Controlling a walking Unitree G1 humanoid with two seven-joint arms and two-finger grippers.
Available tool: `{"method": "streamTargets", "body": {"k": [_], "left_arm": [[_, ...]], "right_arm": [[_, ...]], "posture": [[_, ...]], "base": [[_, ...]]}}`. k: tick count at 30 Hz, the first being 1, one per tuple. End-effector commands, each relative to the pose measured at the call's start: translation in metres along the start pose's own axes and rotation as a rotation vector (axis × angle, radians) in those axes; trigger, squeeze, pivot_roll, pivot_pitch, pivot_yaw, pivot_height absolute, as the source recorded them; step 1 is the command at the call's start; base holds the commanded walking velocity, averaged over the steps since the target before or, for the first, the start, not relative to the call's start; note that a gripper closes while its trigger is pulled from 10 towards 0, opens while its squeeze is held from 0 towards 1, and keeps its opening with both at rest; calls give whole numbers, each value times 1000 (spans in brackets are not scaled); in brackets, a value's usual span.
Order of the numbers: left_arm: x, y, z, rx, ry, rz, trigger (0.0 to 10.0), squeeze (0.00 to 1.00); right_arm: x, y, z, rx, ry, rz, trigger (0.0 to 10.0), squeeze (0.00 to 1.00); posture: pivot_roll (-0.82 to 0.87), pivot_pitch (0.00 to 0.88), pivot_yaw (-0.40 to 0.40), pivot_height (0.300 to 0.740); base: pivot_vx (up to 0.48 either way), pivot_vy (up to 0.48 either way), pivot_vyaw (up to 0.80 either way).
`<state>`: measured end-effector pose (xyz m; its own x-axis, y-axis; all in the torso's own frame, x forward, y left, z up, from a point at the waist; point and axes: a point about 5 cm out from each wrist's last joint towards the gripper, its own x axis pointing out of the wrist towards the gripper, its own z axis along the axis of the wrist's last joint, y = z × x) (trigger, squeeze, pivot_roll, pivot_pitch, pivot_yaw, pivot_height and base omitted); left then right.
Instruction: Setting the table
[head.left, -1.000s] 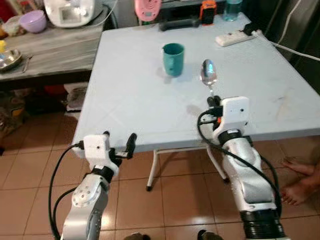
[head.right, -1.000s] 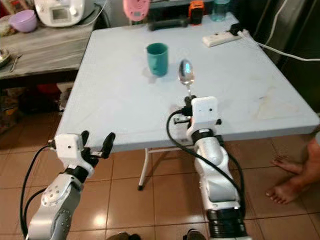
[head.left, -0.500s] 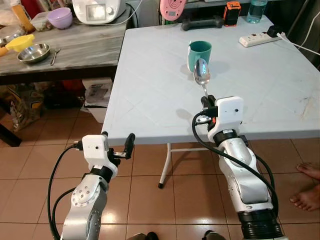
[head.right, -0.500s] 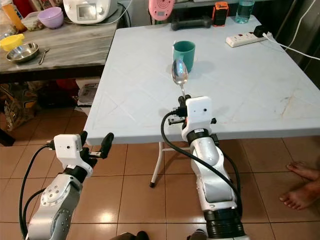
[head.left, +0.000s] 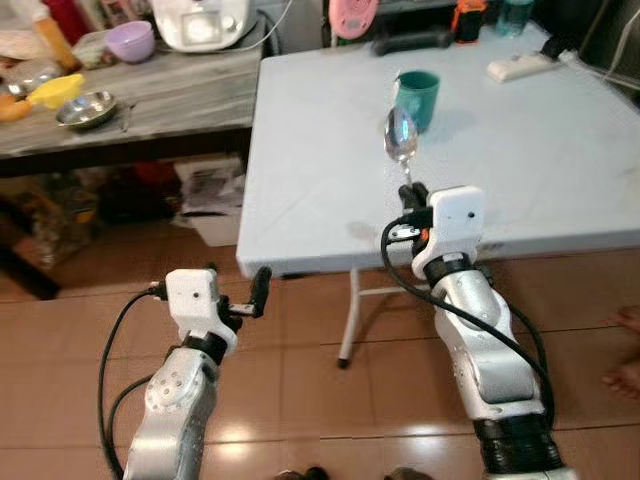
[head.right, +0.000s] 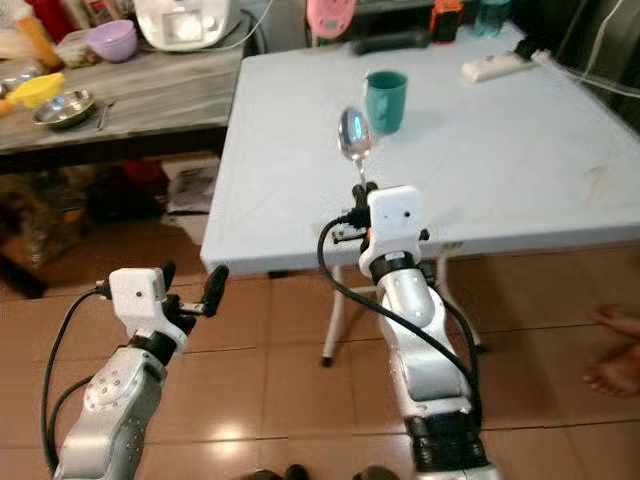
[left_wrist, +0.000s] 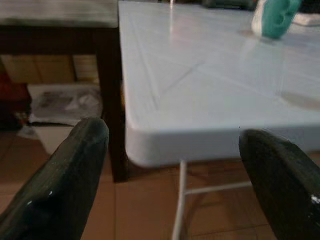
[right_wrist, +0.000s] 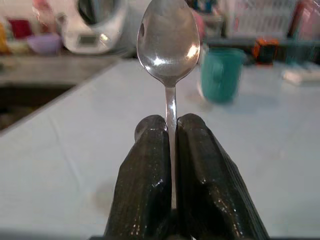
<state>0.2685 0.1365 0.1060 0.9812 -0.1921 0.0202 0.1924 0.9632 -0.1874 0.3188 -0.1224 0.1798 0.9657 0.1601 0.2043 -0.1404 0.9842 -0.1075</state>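
Pale blue table (head.left: 330, 170), tiled floor (head.left: 90, 340), wooden sideboard (head.left: 150, 100)

The floor (head.left: 60, 330) is laid with glossy terracotta tiles that reflect overhead light. A square, pale grey-blue folding table (head.left: 320, 200) stands on thin white metal legs (head.left: 352, 320). To its left, a wooden side table (head.left: 150, 105) with a grey plank top and dark frame abuts it. Bags and boxes (head.left: 205, 185) are stored on the floor beneath the side table. The area behind the tables is dim.
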Motion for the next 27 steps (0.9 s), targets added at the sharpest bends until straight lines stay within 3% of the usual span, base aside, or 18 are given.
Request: {"method": "streamTargets", "body": {"k": [1,27], "left_arm": [[-1,8,0,27,7,29,10000,0],[4,1,1,42,-17,33,10000,0]], "right_arm": [[2,7,3,14,-12,21,10000,0],[3,13,2,8,-13,40,10000,0]], "posture": [[-159,136,139,740],[-155,144,145,740]], "base": [[0,461,0],[0,478,0]]}}
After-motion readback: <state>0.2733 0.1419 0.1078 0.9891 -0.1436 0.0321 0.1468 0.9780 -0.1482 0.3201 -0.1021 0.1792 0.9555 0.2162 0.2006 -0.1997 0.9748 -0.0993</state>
